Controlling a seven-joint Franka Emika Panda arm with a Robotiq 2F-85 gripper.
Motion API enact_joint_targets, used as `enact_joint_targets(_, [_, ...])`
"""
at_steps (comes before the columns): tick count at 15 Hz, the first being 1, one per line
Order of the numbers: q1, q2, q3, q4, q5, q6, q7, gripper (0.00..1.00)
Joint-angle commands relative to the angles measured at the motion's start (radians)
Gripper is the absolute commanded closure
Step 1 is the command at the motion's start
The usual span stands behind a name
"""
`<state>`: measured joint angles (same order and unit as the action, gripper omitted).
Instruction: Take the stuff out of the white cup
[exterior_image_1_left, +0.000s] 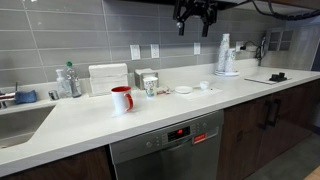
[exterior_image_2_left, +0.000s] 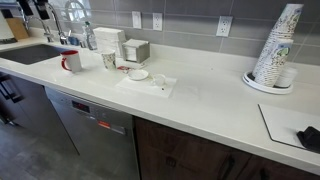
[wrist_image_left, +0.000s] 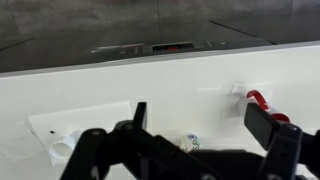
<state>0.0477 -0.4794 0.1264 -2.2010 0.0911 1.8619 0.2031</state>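
The white cup (exterior_image_1_left: 121, 98), a mug with a red handle and red inside, stands on the white counter (exterior_image_1_left: 180, 112) near the sink; it also shows in an exterior view (exterior_image_2_left: 72, 61). What it holds is hidden. In the wrist view only its red rim and handle (wrist_image_left: 262, 102) show by the right finger. My gripper (exterior_image_1_left: 195, 22) hangs high above the counter, well to the side of the mug. It is open and empty in the wrist view (wrist_image_left: 200, 125). A handleless paper cup with a green mark (exterior_image_1_left: 150, 86) stands beside the mug and shows between the fingers (wrist_image_left: 192, 142).
A napkin box (exterior_image_1_left: 108, 78) and a small box stand against the tiled wall. A paper sheet with a small dish (exterior_image_2_left: 140, 74) lies on the counter. A stack of paper cups (exterior_image_2_left: 275, 48) stands further along. The sink (exterior_image_1_left: 18, 122) and a dishwasher (exterior_image_1_left: 168, 148) are also in view.
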Motion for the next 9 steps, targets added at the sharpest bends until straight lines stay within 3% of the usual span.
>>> enact_joint_targets(1, [0.004, 0.001, -0.003, 0.002, -0.002, -0.002, 0.001, 0.0])
enact_joint_targets(4, [0.006, 0.047, 0.0, 0.022, -0.004, 0.049, -0.011, 0.0])
enact_joint_targets(9, [0.014, 0.243, 0.023, 0.147, -0.059, 0.142, -0.051, 0.0])
